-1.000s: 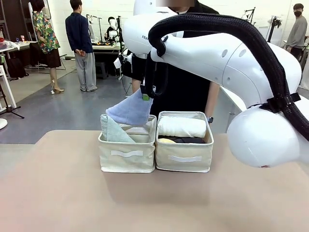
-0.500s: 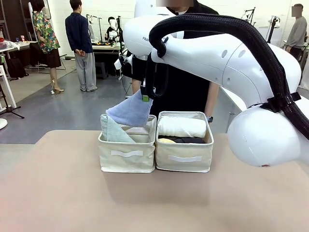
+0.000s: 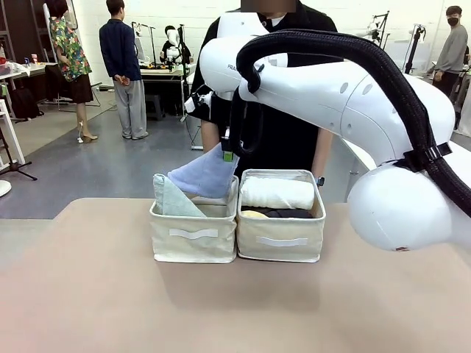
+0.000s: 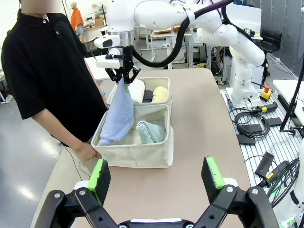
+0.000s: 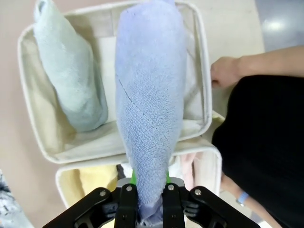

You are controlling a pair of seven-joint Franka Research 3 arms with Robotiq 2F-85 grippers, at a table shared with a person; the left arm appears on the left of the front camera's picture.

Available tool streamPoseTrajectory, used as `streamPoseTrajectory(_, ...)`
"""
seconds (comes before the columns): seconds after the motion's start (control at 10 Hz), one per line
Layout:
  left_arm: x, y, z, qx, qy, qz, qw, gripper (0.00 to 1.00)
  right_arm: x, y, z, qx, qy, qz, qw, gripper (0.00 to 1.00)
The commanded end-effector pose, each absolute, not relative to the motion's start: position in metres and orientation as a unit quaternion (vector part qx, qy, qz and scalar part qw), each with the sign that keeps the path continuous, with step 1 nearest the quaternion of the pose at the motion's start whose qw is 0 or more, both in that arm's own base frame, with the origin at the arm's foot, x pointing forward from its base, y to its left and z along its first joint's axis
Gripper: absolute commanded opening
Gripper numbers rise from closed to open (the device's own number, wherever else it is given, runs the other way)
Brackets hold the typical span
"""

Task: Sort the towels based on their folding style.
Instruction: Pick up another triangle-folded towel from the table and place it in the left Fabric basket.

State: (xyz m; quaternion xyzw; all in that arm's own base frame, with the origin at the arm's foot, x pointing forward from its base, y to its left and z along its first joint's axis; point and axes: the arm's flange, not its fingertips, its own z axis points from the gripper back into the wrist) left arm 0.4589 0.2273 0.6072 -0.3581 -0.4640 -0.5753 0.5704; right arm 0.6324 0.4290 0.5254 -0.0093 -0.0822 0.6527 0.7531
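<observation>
on the left of the front view, a pale green towel (image 3: 174, 198) folded to a cone is already lying in the left bin (image 3: 193, 237). just right of it, a light blue towel (image 3: 206, 173), also cone-shaped, is being held over the same bin, its wide end dipping inside and its narrow tip being pinched between the closed fingers of the right gripper (image 5: 150, 199). further right, the right bin (image 3: 282, 237) is being filled with rolls: a white towel (image 3: 277, 193) on top, a yellow one (image 3: 254, 214) and a dark grey one (image 3: 291, 213) beneath. a pink roll can also be made out. the sorting is judged to be almost done, with only the blue towel waiting to be released. the left gripper (image 4: 156, 175) is being kept wide, holding nothing, on the near side of the table (image 3: 88, 294). a person's hand (image 5: 227, 72) is resting at the left bin's far rim.
</observation>
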Motion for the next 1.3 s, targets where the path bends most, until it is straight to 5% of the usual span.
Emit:
streamPoseTrajectory(0.0,0.456,0.227,0.609,-0.36,-0.47,-0.573,0.567,1.0,0.601,0.405,0.505,0.018,-0.096,0.662,0.743,0.17)
streamPoseTrajectory(1.2,0.456,0.227,0.609,-0.36,-0.47,-0.573,0.567,1.0,0.599,0.404,0.448,0.037,-0.071,0.677,0.732,0.17)
